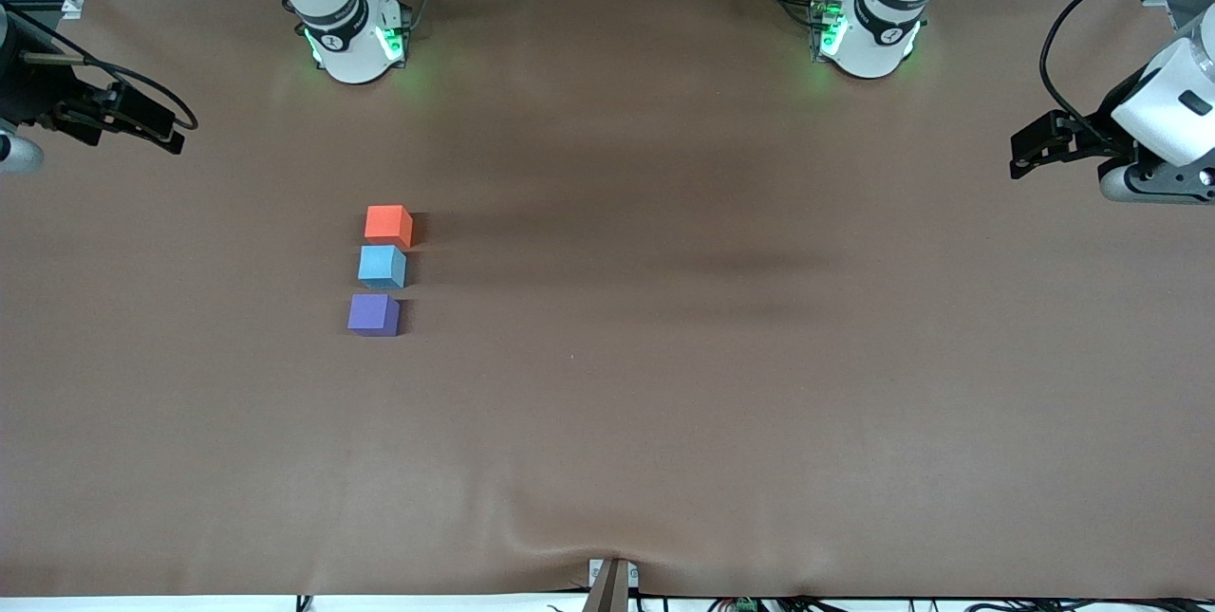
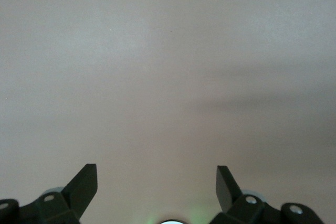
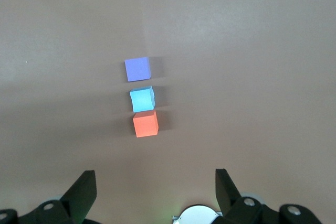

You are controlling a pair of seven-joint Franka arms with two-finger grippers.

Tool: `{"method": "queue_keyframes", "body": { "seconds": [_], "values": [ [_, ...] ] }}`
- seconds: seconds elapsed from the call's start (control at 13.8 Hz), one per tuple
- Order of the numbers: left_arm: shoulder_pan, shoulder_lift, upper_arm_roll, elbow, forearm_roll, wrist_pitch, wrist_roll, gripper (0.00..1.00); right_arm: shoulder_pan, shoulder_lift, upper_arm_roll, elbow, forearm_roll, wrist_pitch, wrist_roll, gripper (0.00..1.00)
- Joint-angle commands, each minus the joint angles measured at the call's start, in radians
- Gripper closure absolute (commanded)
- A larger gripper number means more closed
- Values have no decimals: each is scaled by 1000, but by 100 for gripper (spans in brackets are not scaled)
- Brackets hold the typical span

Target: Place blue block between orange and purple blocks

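Blue block: we see the blue block (image 1: 382, 267) already sitting in the row, between the orange block (image 1: 388, 224) and the purple block (image 1: 373, 315), small gaps either side as far as we can tell.
Row direction: orange farthest from the front camera, purple nearest, all on the brown surface (image 1: 664, 384), toward the right arm's end.
Right pincer: the right pincer (image 1: 152, 123) hangs at its own edge, fingers spread wide, nothing in them. We'd call it the nearer arm; the row lies straight ahead of its wrist camera.
Left pincer: the left pincer (image 1: 1030, 149) waits well apart at its end, fingers apart, empty.
Our read: looks done.
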Motion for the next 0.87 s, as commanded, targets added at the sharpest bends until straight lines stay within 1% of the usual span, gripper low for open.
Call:
{"method": "queue_keyframes", "body": {
  "seconds": [0.0,0.36,0.51,0.79],
  "values": [
    [5,3,-1,10,-6,4,8,0,-15,-78,1,-106,-10,58,-47,0],
    [4,2,-2,10,-6,10,8,0,-14,-53,-13,-58,-9,58,-60,0],
    [5,-1,-2,10,-7,10,8,0,-14,-52,-26,-58,2,58,-85,0],
    [5,-1,-2,10,-6,10,8,0,-11,-53,-23,-58,-7,52,-92,0]
  ]
}}
